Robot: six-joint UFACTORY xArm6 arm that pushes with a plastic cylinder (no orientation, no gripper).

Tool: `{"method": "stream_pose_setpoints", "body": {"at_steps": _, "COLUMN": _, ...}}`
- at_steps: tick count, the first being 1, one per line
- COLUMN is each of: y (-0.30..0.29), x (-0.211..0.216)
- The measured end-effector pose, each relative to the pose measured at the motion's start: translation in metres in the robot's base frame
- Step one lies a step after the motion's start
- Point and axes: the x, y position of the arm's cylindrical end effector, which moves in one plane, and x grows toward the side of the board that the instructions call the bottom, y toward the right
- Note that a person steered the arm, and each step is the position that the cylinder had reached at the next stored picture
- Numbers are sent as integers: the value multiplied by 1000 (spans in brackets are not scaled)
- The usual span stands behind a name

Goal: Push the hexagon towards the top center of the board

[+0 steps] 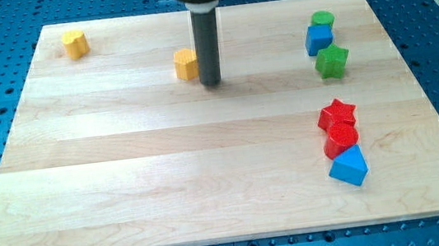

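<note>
A yellow hexagon block lies near the top centre of the wooden board, a little left of the middle. My tip rests on the board just right of this block, touching or almost touching its right side. The dark rod rises from the tip to the view's top edge. A second yellow block, of unclear shape, sits at the top left corner of the board.
At the top right stand a green cylinder, a blue cube and a green star. Lower right holds a red star, a red cylinder and a blue triangle. Blue perforated table surrounds the board.
</note>
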Motion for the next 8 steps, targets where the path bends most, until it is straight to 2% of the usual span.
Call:
{"method": "stream_pose_setpoints", "body": {"at_steps": 1, "y": -35, "x": -2}}
{"method": "stream_pose_setpoints", "body": {"at_steps": 3, "y": -34, "x": -105}}
{"method": "stream_pose_setpoints", "body": {"at_steps": 4, "y": -22, "x": -121}}
{"method": "stream_pose_setpoints", "body": {"at_steps": 5, "y": -33, "x": -89}}
{"method": "stream_pose_setpoints", "body": {"at_steps": 8, "y": -12, "x": -89}}
